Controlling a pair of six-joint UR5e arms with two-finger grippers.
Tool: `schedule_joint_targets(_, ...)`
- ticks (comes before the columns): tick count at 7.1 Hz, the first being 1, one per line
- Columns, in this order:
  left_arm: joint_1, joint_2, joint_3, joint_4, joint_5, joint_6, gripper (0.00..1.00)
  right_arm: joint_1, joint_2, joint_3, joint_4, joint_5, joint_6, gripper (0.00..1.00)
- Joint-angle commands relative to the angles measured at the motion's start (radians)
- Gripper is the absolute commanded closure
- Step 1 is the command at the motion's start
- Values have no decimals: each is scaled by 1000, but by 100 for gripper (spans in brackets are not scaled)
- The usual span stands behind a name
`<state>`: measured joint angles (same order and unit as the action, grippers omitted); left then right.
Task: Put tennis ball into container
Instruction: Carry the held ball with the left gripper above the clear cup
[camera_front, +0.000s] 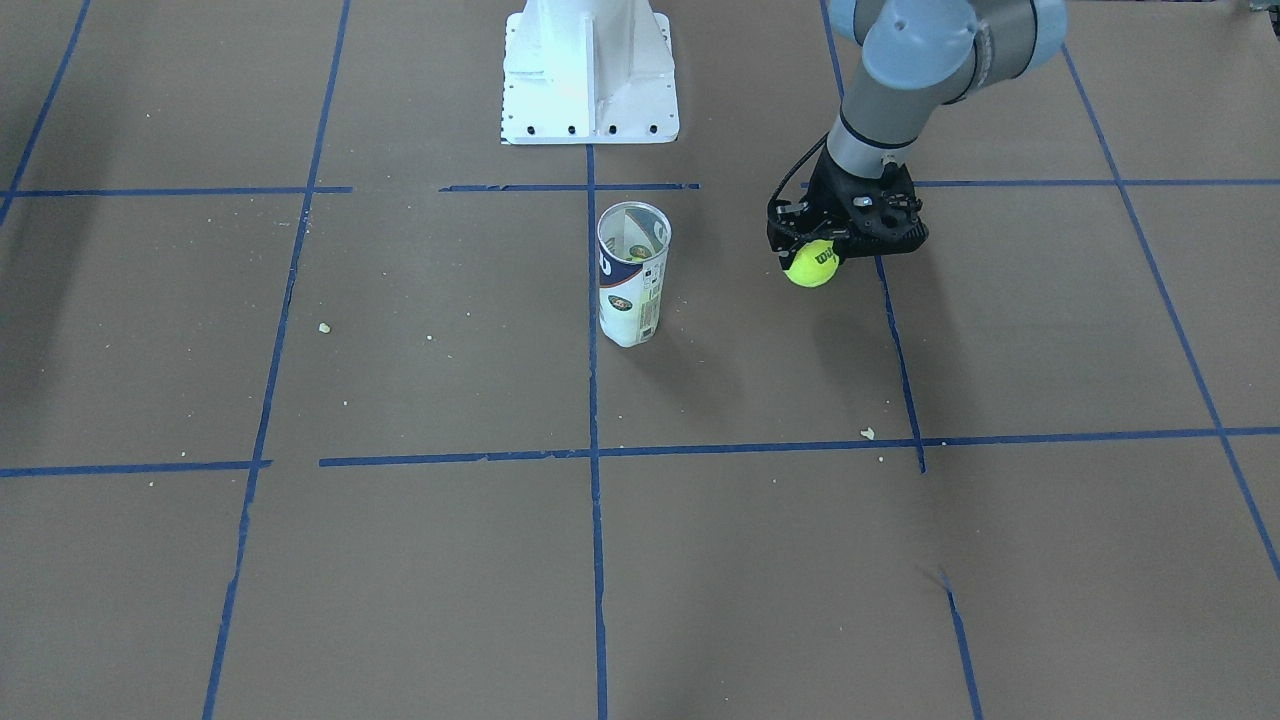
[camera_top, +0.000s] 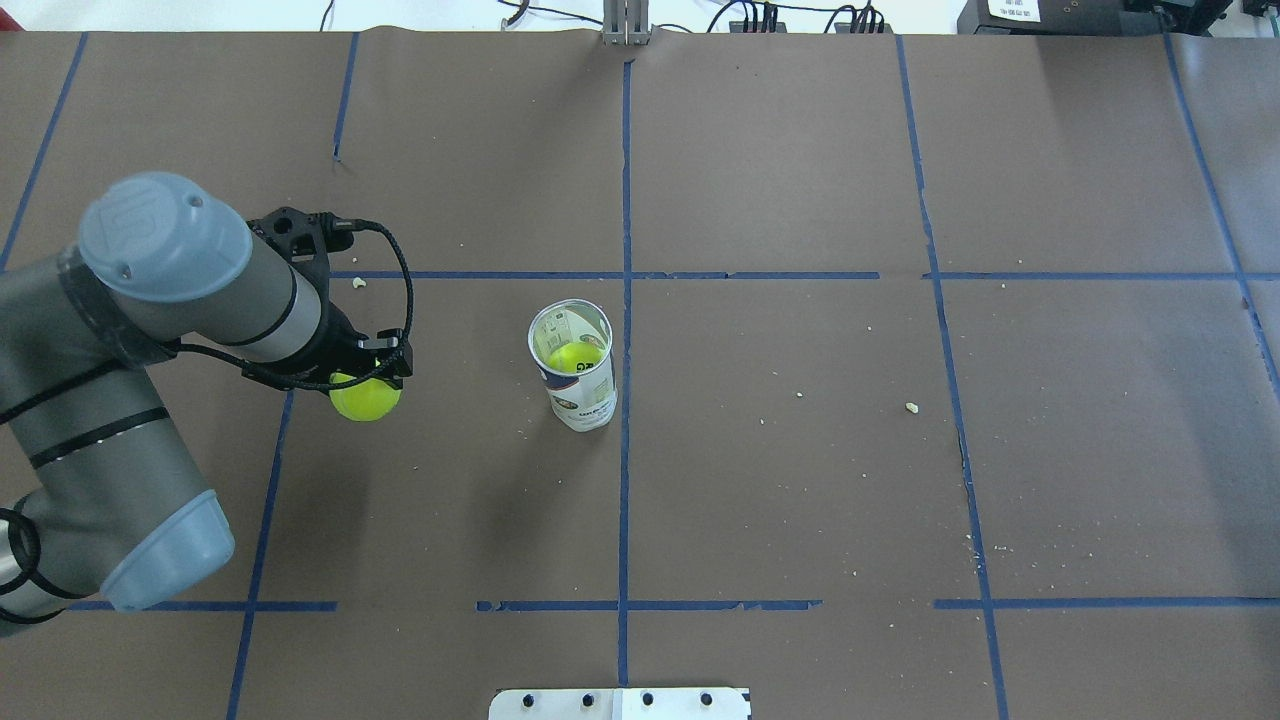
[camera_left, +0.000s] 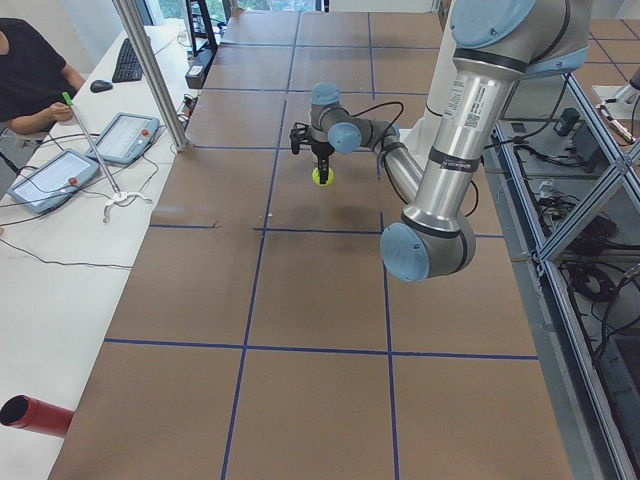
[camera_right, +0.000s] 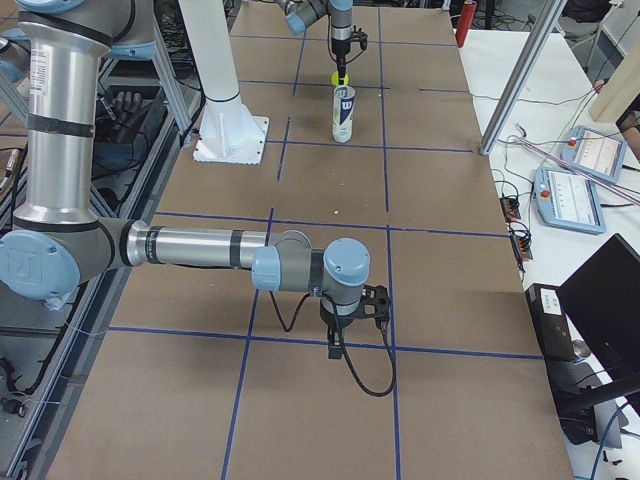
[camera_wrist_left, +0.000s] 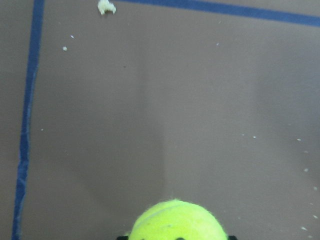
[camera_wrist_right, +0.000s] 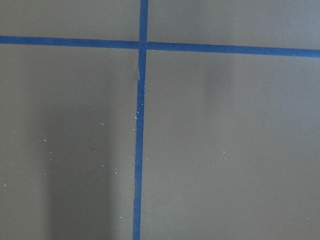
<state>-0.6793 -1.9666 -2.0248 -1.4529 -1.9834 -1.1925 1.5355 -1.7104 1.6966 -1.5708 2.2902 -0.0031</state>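
My left gripper (camera_front: 812, 258) is shut on the yellow-green tennis ball (camera_front: 811, 264), which it holds a little above the brown table. In the overhead view the ball (camera_top: 365, 397) hangs left of the container (camera_top: 578, 372), roughly a can's height away. The container (camera_front: 632, 275) stands upright near the centre tape line with its mouth open. Another yellow-green ball (camera_top: 573, 357) lies inside it. The left wrist view shows only the held ball's top (camera_wrist_left: 175, 222). My right gripper (camera_right: 338, 345) shows only in the exterior right view, far from the container; I cannot tell its state.
The white robot base (camera_front: 590, 75) stands behind the container. Blue tape lines (camera_top: 625, 450) and small crumbs (camera_top: 911, 407) mark the brown table. Control tablets (camera_right: 580, 195) lie on the side desk, and a red cylinder (camera_left: 35, 415) lies at the table's left end.
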Motion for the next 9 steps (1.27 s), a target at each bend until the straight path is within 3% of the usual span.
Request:
schedule_joint_targets(1,-71,-207,-107,353,-20,45,100,0,0,0,0,0,0,0)
schedule_joint_targets(3,-69,-340,-75,393,-66,24,100,0,0,0,0,0,0,0)
schedule_joint_targets(6,-21,-533,136,388,-78,-101,100,0,0,0,0,0,0,0)
schedule_joint_targets(9,12,-551,201,359,-71,-102,100,0,0,0,0,0,0,0)
